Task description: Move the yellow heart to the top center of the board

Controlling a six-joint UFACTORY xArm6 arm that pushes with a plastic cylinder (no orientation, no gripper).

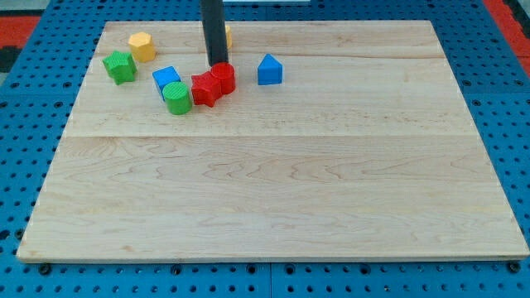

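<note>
1. Yellow heart [228, 35]: only a sliver shows, at the far edge of the tabletop [331, 207], just left of centre. The rod hides the rest, so its shape is unconfirmed.
2. End effector is a bare rod with no jaws, so it cannot open, close or grip.
3. Tip [217, 64] sits nearer than the heart, against the far side of the red pair [214, 83].
4. Likely reason: it is staging to get left of the heart and push right.
5. Clutter: yellow hexagon [142, 46], blue block [269, 70].

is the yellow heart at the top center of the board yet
Not yet. A yellow sliver shows behind my rod near the board's top edge, slightly left of center; its shape is hidden. My tip touches the red blocks.
</note>
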